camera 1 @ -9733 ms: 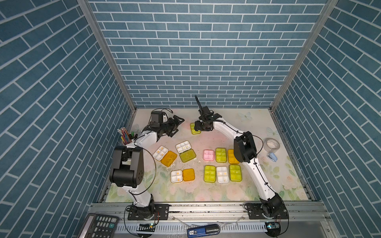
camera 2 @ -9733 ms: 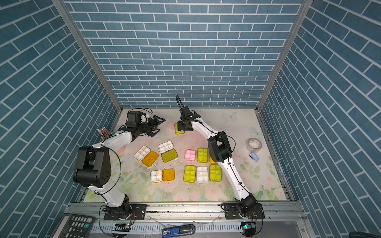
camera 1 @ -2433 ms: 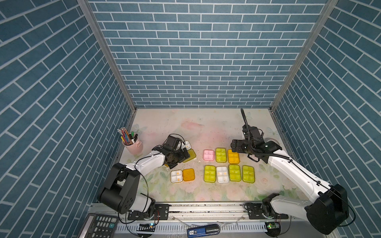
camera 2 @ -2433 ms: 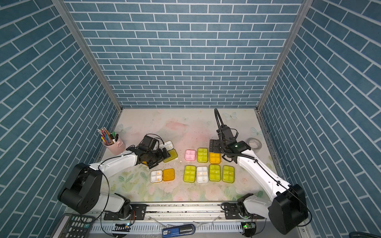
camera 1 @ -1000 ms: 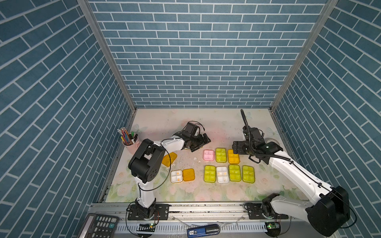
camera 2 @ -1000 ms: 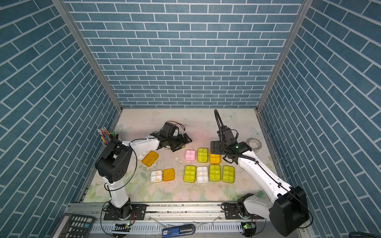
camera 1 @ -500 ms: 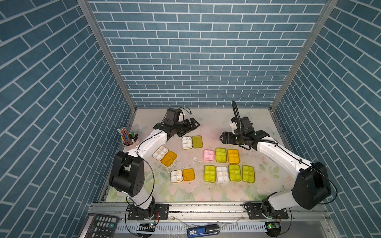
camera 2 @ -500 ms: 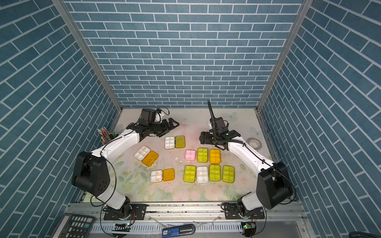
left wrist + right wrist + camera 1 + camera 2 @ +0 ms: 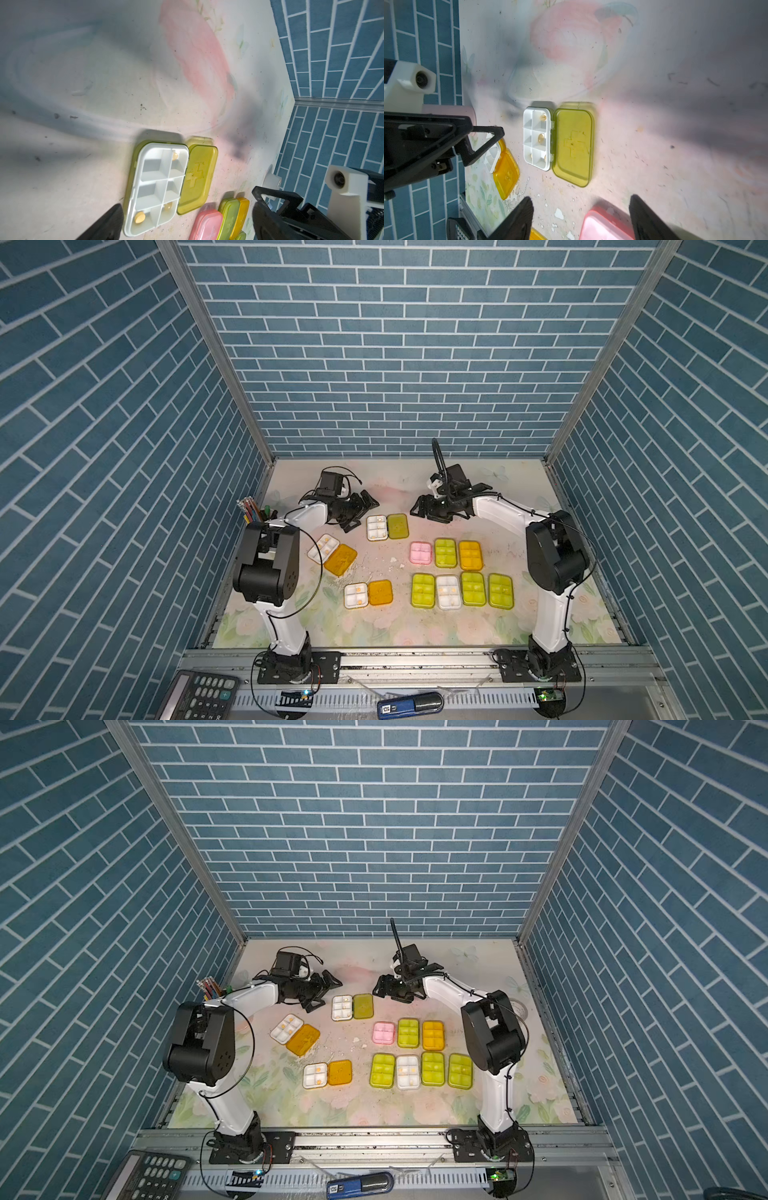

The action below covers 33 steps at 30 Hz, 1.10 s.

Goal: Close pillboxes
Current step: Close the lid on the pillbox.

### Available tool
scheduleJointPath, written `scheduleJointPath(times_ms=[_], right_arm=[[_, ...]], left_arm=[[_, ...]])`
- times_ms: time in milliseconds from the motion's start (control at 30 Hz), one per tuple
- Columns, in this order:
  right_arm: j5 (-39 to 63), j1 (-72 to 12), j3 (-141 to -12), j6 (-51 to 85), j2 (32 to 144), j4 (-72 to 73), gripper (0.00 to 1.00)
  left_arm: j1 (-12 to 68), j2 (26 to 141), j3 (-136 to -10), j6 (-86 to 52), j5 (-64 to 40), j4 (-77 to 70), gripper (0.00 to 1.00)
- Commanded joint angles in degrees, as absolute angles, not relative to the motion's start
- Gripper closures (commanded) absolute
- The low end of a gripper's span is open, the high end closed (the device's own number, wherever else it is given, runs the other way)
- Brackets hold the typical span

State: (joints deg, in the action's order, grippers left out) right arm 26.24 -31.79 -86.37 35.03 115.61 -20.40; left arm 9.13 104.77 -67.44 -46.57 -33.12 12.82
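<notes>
Newly moved to the tabletop's (image 9: 399, 485) 12 o'clock, the open yellow-green pillbox (image 9: 386, 526) sits flanked: left gripper (image 9: 362, 514) at its 9, right gripper (image 9: 422, 510) at 3, both spread and empty; closing it likely comes next.

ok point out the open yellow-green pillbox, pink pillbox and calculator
open yellow-green pillbox (image 9: 397, 526), a top view, its flipped-back lid
pink pillbox (image 9: 420, 553), a top view, lid centre
calculator (image 9: 203, 695), a top view, its keypad

Ten cases, all lying flat.
Open pillboxes (image 9: 377, 527), three, left, lids folded out; shut pillboxes (image 9: 447, 591), seven, right, two rows.
</notes>
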Motion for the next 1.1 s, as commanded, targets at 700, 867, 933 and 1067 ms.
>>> scheduleJointPath(times_ms=[700, 867, 933, 1067], right_arm=[[34.36, -32.55, -91.31, 43.74, 129.46, -13.76, 0.34], [37.87, -32.61, -90.77, 47.28, 130.47, -9.47, 0.34], [38.50, -32.65, -90.28, 48.29, 130.40, -8.27, 0.34], [39.37, -32.67, -89.65, 49.36, 129.77, -6.75, 0.34]], left_arm=[[8.09, 110.65, -64.60, -52.85, -38.14, 5.81, 0.02], [8.09, 110.96, -64.86, -52.84, -38.32, 5.95, 0.02], [8.09, 110.94, -64.83, -52.84, -38.41, 5.93, 0.02], [8.16, 111.09, -64.86, -52.91, -38.58, 5.81, 0.02]])
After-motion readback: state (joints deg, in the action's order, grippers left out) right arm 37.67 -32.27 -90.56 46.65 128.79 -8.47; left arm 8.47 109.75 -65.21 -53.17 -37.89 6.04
